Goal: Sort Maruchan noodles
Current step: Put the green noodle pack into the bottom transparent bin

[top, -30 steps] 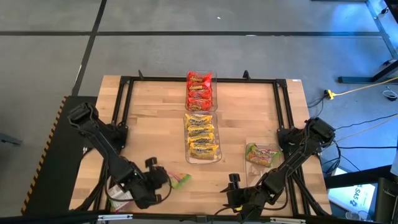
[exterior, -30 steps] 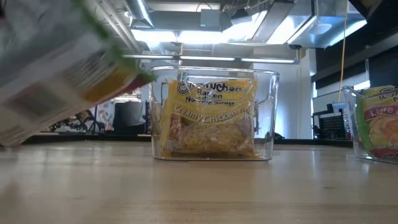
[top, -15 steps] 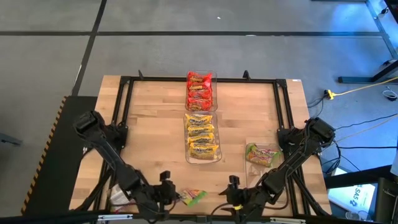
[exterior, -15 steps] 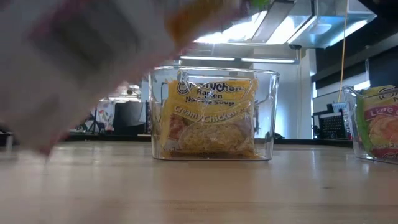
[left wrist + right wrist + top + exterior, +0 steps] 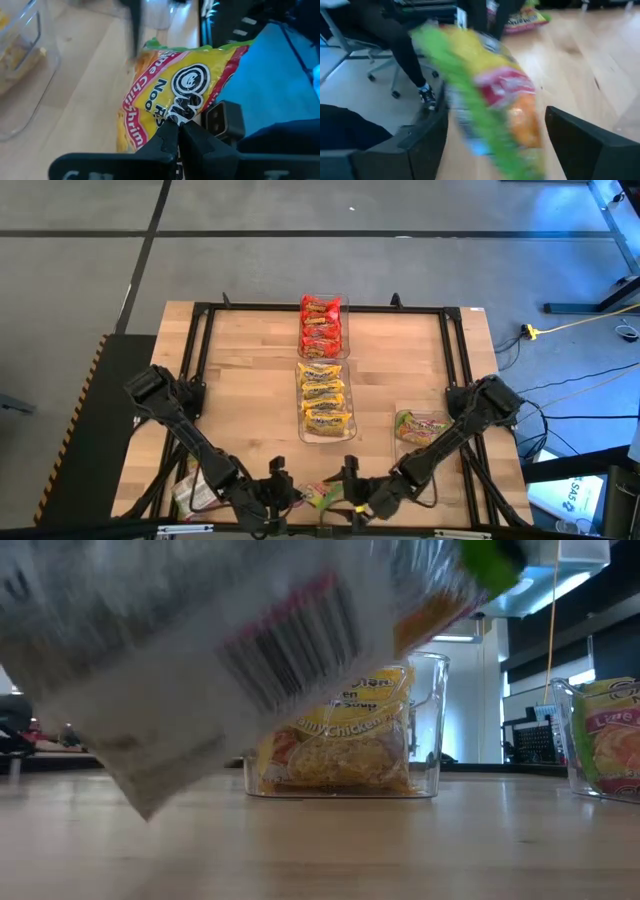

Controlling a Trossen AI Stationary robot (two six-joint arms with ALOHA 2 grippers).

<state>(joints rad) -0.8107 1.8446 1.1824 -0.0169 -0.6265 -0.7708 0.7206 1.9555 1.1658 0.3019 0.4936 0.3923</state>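
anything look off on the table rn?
One green packet isn't binned: it's mid-air at the near table edge, pinched in the left gripper, with the right gripper open around it. Another packet lies loose near the left corner. Red, yellow and green bins look tidy.

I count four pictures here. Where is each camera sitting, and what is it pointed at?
High view: above the table, looking straight down; both arms, left gripper, right gripper.
Low view: at tabletop height, looking across; green packet fills it, yellow packets' bin behind.
Left wrist view: on the left arm; its shut fingers pinch that packet.
Right wrist view: on the right arm; open fingers flank it.
All four show this packet.
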